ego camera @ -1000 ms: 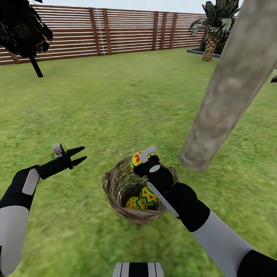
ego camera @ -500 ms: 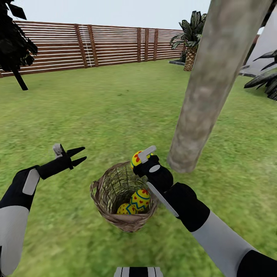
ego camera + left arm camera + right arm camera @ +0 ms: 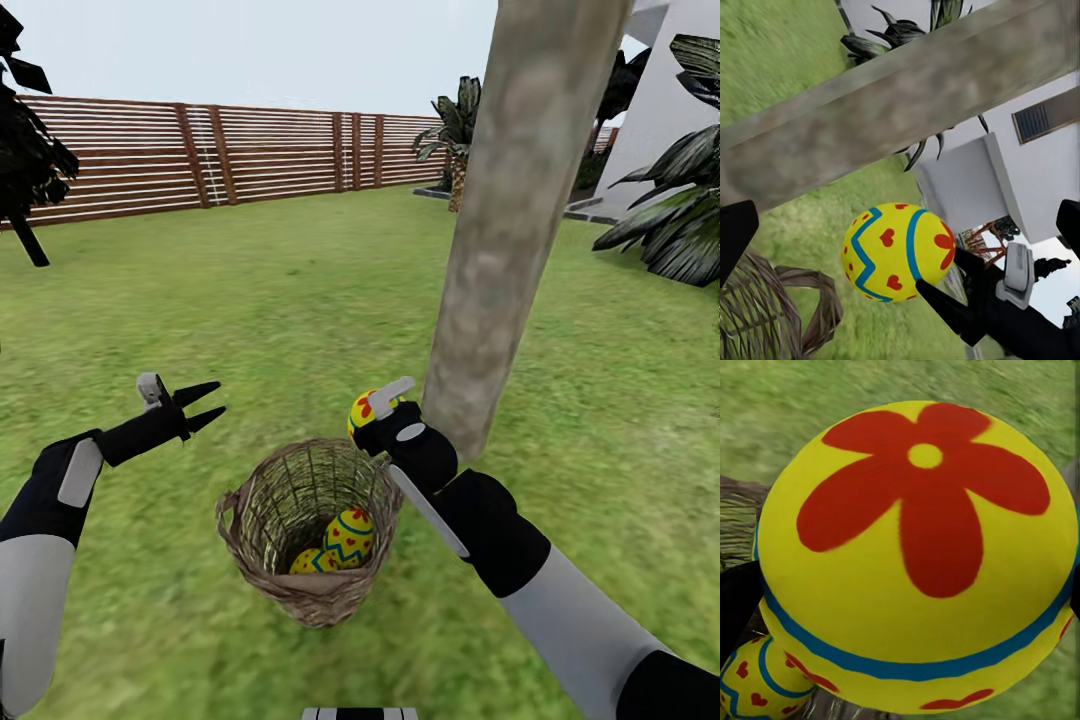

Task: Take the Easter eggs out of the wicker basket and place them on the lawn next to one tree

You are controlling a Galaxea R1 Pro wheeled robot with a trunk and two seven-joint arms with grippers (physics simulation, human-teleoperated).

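My right gripper (image 3: 372, 416) is shut on one yellow Easter egg (image 3: 360, 417) with a red flower and a blue band, large in the right wrist view (image 3: 915, 555). It hangs just above the far right rim of the wicker basket (image 3: 262, 520), close to the foot of the tree (image 3: 500, 250). Two more eggs (image 3: 349, 535) lie inside the basket, one low at the front (image 3: 310, 563). My left gripper (image 3: 203, 405) is open and empty over the lawn (image 3: 300, 300), left of the basket. The left wrist view looks across at the held egg (image 3: 896, 251) and the trunk (image 3: 907, 97).
A brown slat fence (image 3: 200, 155) bounds the lawn at the back. Palm-like plants stand at the far fence (image 3: 455, 120) and at the right (image 3: 680, 220), beside a white house wall (image 3: 660, 110). A dark narrow tree (image 3: 25, 170) is at the far left.
The camera has swung right and up, so basket, trunk and fence slid left in the picture. My right gripper still holds the egg, now nearer the trunk's foot. The left arm keeps its pose.
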